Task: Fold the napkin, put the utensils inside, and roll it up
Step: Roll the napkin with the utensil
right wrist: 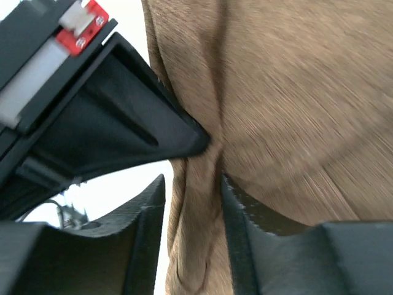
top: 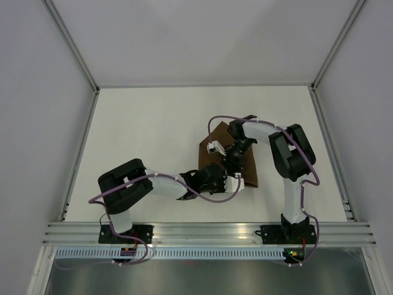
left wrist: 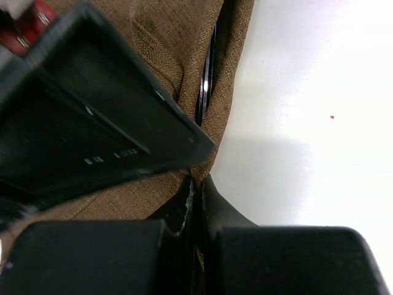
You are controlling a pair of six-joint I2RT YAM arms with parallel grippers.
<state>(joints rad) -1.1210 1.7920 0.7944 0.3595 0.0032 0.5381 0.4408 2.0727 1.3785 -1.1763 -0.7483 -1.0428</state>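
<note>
While both bases sit bolted at the near edge, the left arm (top: 132, 187) stretches low and rightward over the white counter (top: 153, 129). The right arm (top: 293, 157) rises from its base and bends back to the left, so the two grippers come together over the napkin (top: 250, 172).

Nearest of the two, the left gripper (left wrist: 198, 187) has its jaws together, pinched on the brown cloth at the edge where it borders bare counter. From that pinch a dark crease runs away between two layers of fabric. Inside the crease lies the knife (left wrist: 207, 83), showing only as a thin bright sliver of metal with cloth lapping it on both sides.

The napkin rests right of the counter's middle. It is folded into a broad, slanted shape whose pointed end lies farther off and to the left.

Just beyond the left gripper, the right gripper (right wrist: 193, 179) comes down on the cloth with its jaws apart, one on each side of a raised ridge of fabric. One finger (right wrist: 245, 221) presses against the ridge. Beside the other finger a sliver of white counter shows near the tip, so I cannot tell whether the ridge is truly clamped. Each wrist view shows the other gripper's black finger close by, above the cloth.
</note>
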